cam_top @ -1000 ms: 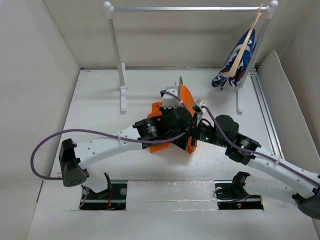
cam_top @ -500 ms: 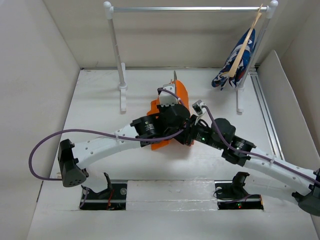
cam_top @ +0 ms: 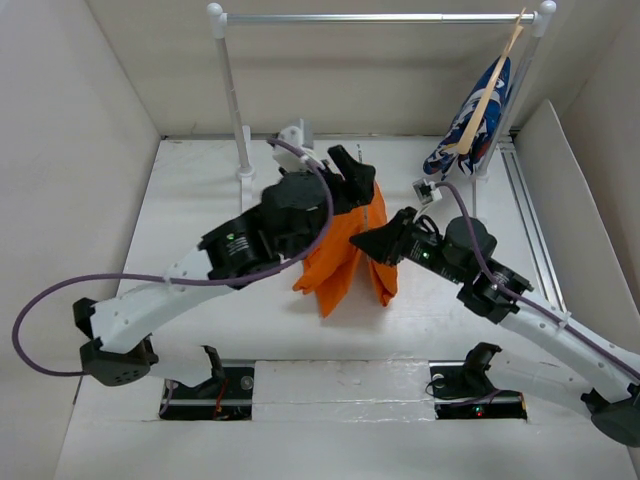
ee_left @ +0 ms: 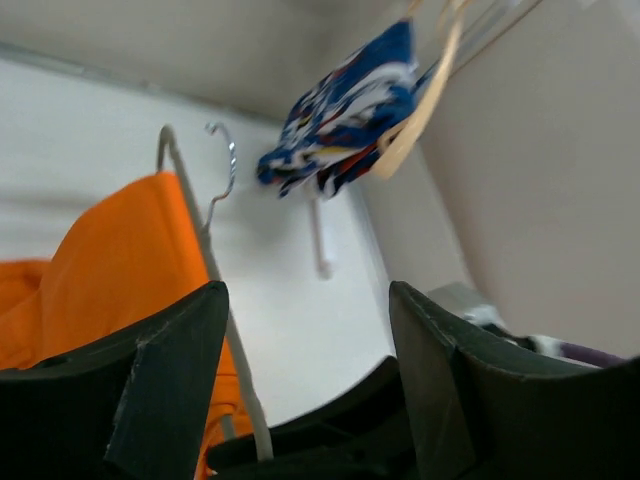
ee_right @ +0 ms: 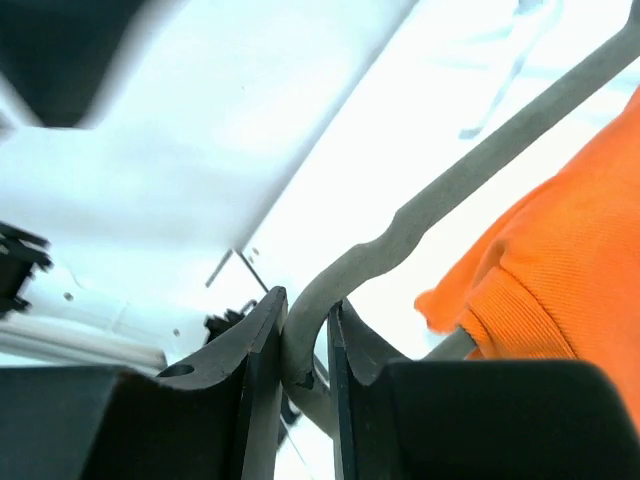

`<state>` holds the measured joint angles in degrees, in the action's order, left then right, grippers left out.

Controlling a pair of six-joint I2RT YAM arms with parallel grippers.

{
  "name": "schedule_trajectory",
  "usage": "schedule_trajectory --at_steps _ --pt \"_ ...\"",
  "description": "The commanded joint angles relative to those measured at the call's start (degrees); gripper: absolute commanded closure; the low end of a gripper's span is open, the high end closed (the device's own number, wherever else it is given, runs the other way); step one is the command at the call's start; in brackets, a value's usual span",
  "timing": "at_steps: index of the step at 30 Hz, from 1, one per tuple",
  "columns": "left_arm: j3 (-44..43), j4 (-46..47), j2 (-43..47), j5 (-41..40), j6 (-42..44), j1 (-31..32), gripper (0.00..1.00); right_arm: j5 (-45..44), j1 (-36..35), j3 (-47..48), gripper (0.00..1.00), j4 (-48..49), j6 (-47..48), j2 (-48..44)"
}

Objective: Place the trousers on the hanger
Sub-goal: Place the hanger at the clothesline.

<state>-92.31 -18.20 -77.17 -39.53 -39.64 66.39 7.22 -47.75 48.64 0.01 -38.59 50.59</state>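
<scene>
Within the last second the left arm has swung up and back toward the clothes rail (cam_top: 380, 17), and the trousers (cam_top: 345, 250), which were already held up off the table (cam_top: 200, 220), partly hidden under both wrists, now hang in long orange folds between the two arms, still clear of it. The left wrist view shows them draped over one sloping side of the wire hanger (ee_left: 205, 250), its hook free above. The right gripper (ee_right: 303, 330) is clenched on the hanger's wire near a bend, carrying it. The left gripper (ee_left: 305, 300) looks released: its fingers stand wide apart with the wire running between them. I judge the draping essentially done; what remains is keeping the cloth from sliding off the tilted wire.
</scene>
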Motion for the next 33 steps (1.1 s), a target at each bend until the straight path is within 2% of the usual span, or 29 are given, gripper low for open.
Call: schedule_trajectory --at_steps 1,8,20,24,27,28,31,33 --pt "-4.45 5.45 5.00 -0.11 3.60 -0.12 0.38 3.41 1.69 8.39 1.00 12.38 1.67 -0.41" --pt "-4.81 7.82 10.19 -2.57 7.29 -0.12 0.41 7.36 5.03 14.80 1.00 15.90 4.92 3.11" --pt "5.12 3.70 17.04 -13.11 5.28 -0.12 0.43 13.17 12.50 27.55 1.00 20.64 8.44 7.68" --pt "8.90 2.29 18.80 -14.44 3.08 -0.12 0.44 14.74 17.93 32.12 1.00 22.57 8.01 10.05" --pt "10.40 1.41 19.07 -14.09 0.36 -0.12 0.39 17.56 19.27 33.62 1.00 24.42 5.98 11.37" --pt "10.22 1.50 18.90 -13.13 -0.26 -0.12 0.34 17.65 19.27 33.45 1.00 23.99 6.24 11.46" --pt "8.47 2.37 16.35 -7.86 -2.98 -0.12 0.25 17.12 18.57 30.12 1.00 24.94 6.33 9.89" --pt "5.93 1.94 13.88 -5.83 -4.04 -0.12 0.24 16.51 18.57 28.18 1.00 24.95 6.16 9.35"
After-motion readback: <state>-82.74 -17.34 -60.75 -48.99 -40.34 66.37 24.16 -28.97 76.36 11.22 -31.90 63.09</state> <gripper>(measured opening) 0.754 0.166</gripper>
